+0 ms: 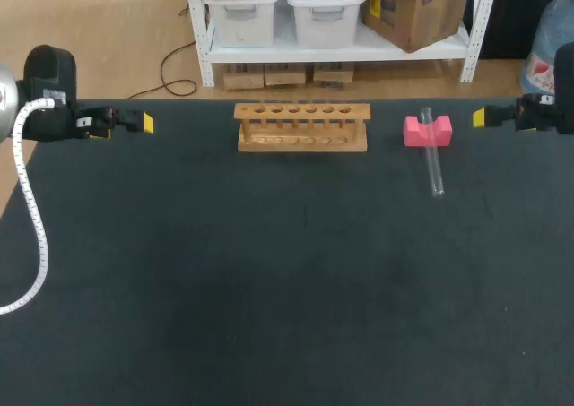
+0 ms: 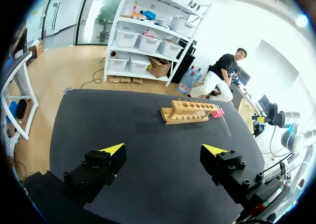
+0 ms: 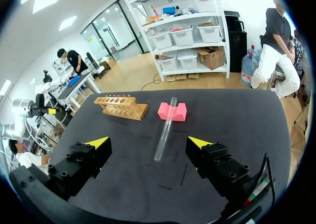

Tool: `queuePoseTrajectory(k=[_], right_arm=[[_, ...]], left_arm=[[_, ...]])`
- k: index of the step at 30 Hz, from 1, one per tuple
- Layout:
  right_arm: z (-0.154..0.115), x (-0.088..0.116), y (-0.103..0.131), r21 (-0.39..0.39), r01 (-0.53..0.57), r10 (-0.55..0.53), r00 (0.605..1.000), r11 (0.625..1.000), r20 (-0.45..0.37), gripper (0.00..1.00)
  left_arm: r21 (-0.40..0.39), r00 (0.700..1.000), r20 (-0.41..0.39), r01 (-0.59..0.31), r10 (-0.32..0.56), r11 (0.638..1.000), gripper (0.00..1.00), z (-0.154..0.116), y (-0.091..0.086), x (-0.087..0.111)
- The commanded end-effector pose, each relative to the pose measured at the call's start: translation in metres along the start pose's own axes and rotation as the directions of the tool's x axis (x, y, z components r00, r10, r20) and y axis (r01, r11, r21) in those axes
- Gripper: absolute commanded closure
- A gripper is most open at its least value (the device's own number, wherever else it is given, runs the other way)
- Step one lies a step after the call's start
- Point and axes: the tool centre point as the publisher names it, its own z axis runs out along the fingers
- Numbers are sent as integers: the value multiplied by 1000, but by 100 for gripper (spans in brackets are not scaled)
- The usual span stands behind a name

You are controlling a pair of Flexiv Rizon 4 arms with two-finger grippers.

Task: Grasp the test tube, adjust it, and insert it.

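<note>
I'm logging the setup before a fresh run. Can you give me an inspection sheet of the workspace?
Surface: dark table, flat covering.
Job's things: test tube lying down, its far end resting on the pink block; wooden rack upright beside the block, no tube in it.
Clutter: nothing seen.
Hands: left hand open and empty; right hand open and empty, test tube ahead of it.
Cables: white hose from the left arm runs along the table's left edge.
Surroundings: nothing seen touching the table.
</note>
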Motion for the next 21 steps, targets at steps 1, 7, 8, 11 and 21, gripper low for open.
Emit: queuePoseTrajectory(k=[1,7,8,11,21], right_arm=[[-1,0,2,9,0,0,1000,1000,-1,0],[-1,0,2,9,0,0,1000,1000,-1,0],[-1,0,2,9,0,0,1000,1000,-1,0],[-1,0,2,9,0,0,1000,1000,-1,0],[-1,0,2,9,0,0,1000,1000,-1,0]], left_arm=[[-8,1000,-5,2,-2,1000,0,0,-2,-1],[-8,1000,-5,2,-2,1000,0,0,-2,-1],[-8,1000,-5,2,-2,1000,0,0,-2,-1],[-8,1000,-5,2,-2,1000,0,0,-2,-1],[3,1000,-4,-9,9,1000,0,1,-3,-1]])
